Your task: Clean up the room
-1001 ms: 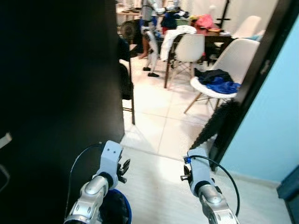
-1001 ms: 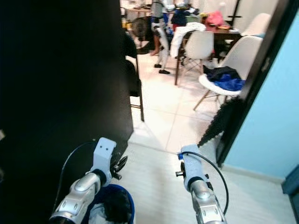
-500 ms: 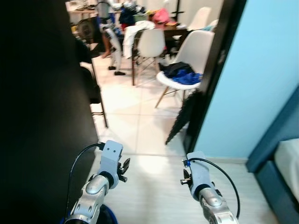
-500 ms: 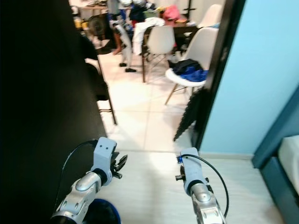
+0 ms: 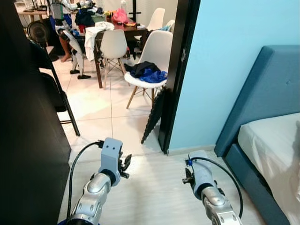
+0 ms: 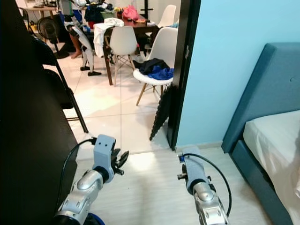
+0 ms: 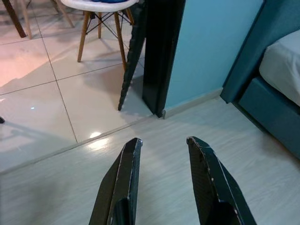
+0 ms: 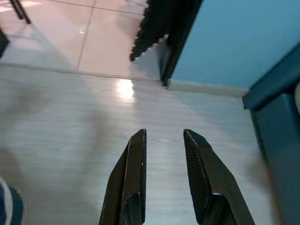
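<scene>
1. The left hand (image 7: 161, 180) hovers over the pale wood floor (image 5: 154, 187), fingers apart, holding nothing.
2. The right hand (image 8: 164, 176) hovers beside it, fingers apart, also empty.
3. Ahead stands a black door frame (image 5: 176, 70).
4. Beyond, clothes (image 5: 146, 71) lie on a white chair (image 5: 157, 51).
5. A blue bed (image 5: 262, 136) stands to the right.

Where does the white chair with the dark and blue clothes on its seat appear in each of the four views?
Left eye view: white chair, upper middle, left of the black door frame.
Right eye view: upper middle, again beside the frame.
Left wrist view: its seat edge and wooden legs at the top.
Right wrist view: not in it.
Shared landmark: the black door frame.
</scene>
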Robot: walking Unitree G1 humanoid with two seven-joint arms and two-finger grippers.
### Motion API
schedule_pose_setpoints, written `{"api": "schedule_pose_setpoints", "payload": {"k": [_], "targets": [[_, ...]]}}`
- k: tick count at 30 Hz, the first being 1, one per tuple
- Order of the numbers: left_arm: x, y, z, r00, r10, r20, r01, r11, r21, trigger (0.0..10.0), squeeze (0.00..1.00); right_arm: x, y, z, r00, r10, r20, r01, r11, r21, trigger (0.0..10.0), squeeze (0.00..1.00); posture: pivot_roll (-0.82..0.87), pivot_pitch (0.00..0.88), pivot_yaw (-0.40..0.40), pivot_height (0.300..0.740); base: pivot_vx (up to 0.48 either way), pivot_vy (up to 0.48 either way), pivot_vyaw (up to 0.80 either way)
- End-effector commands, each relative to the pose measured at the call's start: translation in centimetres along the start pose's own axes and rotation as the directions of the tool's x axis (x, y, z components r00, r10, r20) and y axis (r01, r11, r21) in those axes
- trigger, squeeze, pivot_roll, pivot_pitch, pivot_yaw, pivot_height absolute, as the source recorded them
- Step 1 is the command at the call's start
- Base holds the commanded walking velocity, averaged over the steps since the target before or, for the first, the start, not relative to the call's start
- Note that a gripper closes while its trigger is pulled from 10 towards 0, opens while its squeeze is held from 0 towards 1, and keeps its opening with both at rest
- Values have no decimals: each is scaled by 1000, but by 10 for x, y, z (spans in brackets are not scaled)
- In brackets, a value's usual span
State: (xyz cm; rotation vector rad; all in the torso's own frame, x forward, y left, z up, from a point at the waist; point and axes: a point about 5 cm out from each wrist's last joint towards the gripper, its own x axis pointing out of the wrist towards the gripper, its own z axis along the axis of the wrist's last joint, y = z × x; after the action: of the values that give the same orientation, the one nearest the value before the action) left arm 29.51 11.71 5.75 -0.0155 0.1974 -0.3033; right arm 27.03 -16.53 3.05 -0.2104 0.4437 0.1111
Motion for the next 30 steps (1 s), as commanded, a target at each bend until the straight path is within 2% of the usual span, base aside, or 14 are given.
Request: {"api": "schedule_pose_setpoints", "payload": {"k": [1, 7, 30], "targets": [[-2, -3, -2, 1000, 8, 5, -8, 1000, -5, 10000, 0, 0, 2, 3, 1000, 12, 13, -12, 1000, -12, 10000, 0, -32, 0, -17, 740, 0, 0, 0], [-2, -4, -3, 1000, 19, 6, -19, 1000, -21, 10000, 0, 0, 2, 5, 1000, 15, 18, -15, 1000, -15, 10000, 0, -33, 0, -19, 740, 0, 0, 0], [-1, 1, 1, 999, 48, 13, -47, 998, -43, 10000, 0, 3, 3, 9, 999, 29, 30, -29, 999, -26, 10000, 0, -33, 0, -22, 740, 0, -348, 0]]}}
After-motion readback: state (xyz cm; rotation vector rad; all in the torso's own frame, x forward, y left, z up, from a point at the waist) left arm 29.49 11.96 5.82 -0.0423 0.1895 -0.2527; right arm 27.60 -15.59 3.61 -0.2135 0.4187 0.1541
